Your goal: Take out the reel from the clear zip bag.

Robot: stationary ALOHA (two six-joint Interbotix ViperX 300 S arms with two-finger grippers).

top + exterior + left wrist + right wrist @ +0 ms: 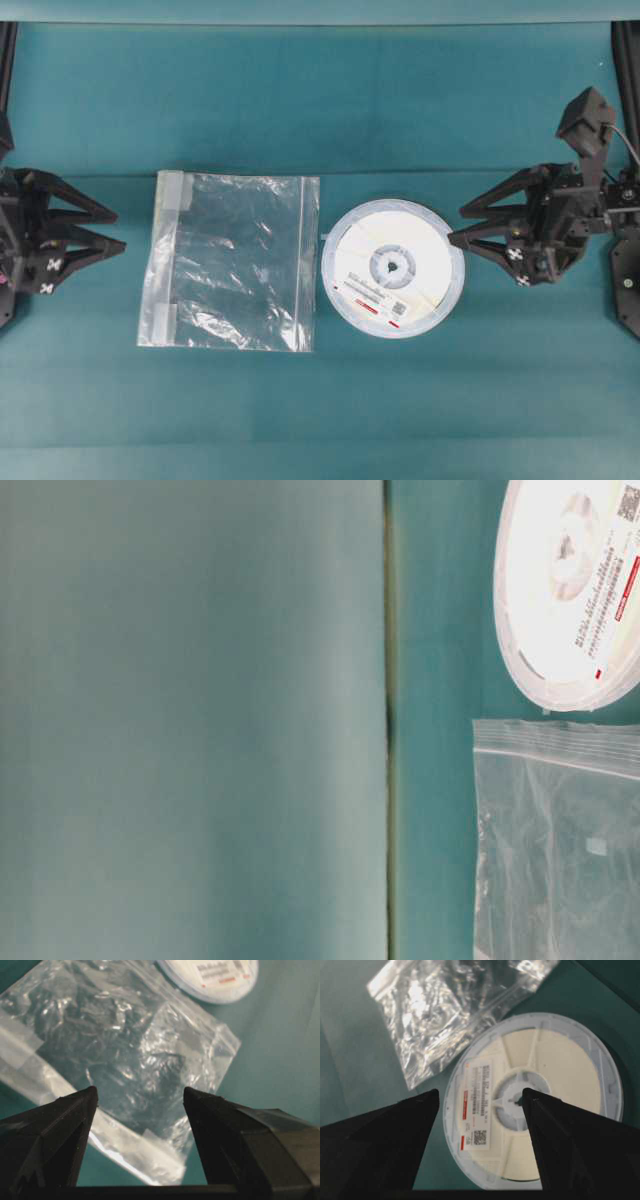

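Plainly, both sets of jaws stand spread wide with nothing between them. The left gripper [105, 228] sits at the left edge of the overhead view, its two dark fingers [55, 1130] pointing toward the clear zip bag [232, 262] and stopping short of it, with bare surface in the gap. From the left wrist view the bag fills the space beyond the fingertips, crinkled and glinting. The right gripper [462, 226] reaches in from the right side, its fingertips just beside the rim of the reel [392, 267], and they hang higher than the reel, not touching it. In the right wrist view the reel lies flat past the open fingers [560, 1130], its grey hub, pale spokes and white label with red stripe facing up. The reel rests outside the bag, on the teal surface [330, 400], just to the right of the bag's zip strip, the two nearly touching. The bag lies flat and looks empty, with two pale tape patches along its left edge. The table-level view shows much of the reel, the bag's zipped end and the surface.
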